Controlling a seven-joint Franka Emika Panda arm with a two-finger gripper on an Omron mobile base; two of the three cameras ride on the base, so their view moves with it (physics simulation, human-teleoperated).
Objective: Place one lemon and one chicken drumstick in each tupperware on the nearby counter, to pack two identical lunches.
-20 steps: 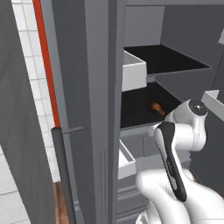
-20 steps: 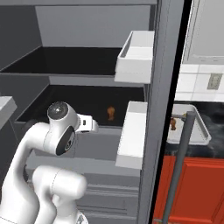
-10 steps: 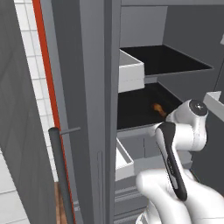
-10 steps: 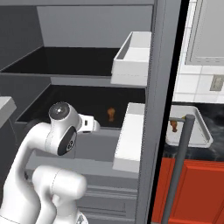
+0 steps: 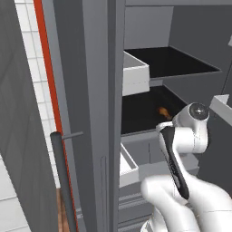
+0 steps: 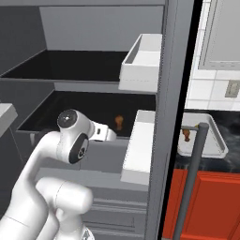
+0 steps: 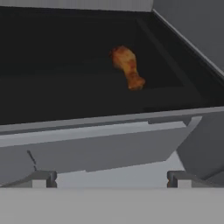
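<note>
Chicken drumstick (image 7: 127, 67) lies on the dark fridge shelf (image 7: 65, 92), at 12 o'clock from the spread, empty gripper (image 7: 109, 178). One tupperware (image 6: 206, 140) already holds a drumstick; remaining packing appears outstanding.

A chicken drumstick (image 7: 127, 67) lies on the fridge's lower shelf (image 7: 65, 94); another sits in the tupperware (image 6: 216, 143) on the tabletop (image 6: 229, 159).

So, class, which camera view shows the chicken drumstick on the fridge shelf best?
The hand view: the chicken drumstick lies unobstructed on the dark shelf, whole and large. In the left base view it is a small orange speck beside the arm; in the right base view it is small but recognisable.
</note>
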